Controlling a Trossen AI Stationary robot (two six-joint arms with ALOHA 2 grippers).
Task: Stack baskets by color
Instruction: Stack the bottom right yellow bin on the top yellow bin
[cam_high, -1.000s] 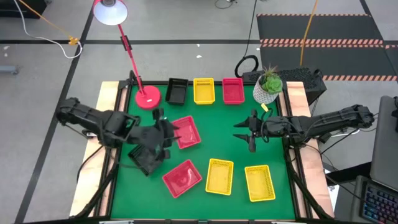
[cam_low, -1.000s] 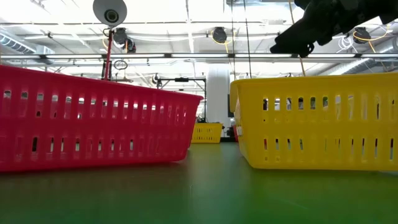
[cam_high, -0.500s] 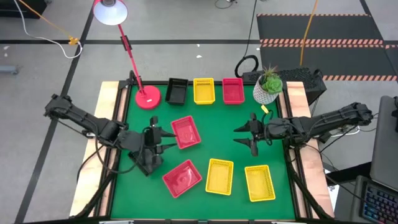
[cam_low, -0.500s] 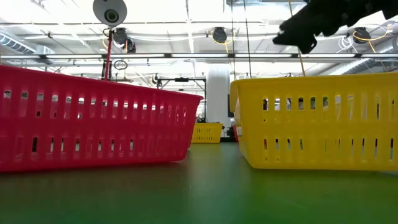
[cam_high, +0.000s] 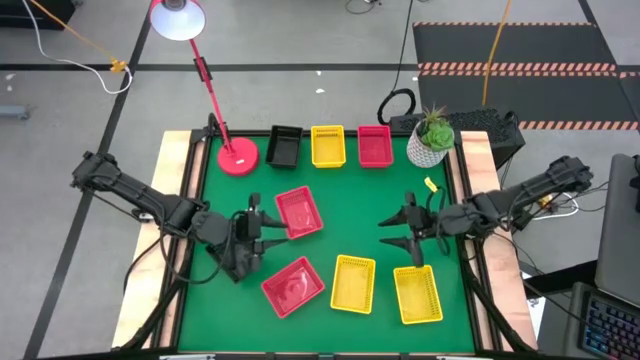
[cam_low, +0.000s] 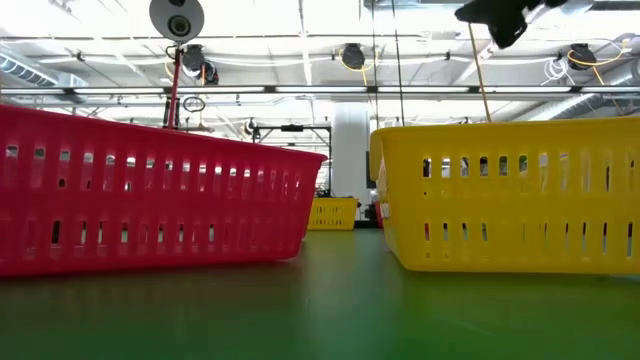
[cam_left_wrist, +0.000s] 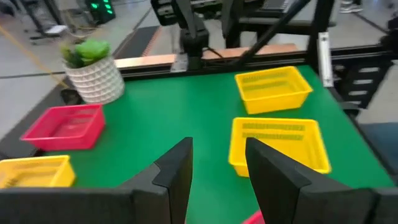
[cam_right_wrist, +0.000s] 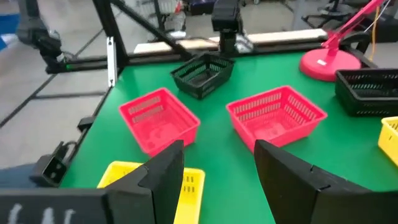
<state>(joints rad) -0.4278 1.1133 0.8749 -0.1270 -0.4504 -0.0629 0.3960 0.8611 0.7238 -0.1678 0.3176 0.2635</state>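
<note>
A black, a yellow and a red basket stand in a row at the far edge. Two more red baskets and two yellow ones rest on their bottoms on the green mat. Another black basket sits near the left edge, partly under my left arm. My left gripper hovers open beside the middle red basket, holding nothing. My right gripper hangs open above the mat, past the right yellow baskets, also holding nothing; it shows high up in the low view.
A red lamp base stands at the far left and a white plant pot at the far right. Bare green mat lies between the two grippers. Wooden borders run along the table's sides.
My left gripper has drawn back toward the table's left edge, sunk, and tipped up toward level, staying open. My right gripper has swung toward the near edge and risen a little, still open. No basket has moved.
</note>
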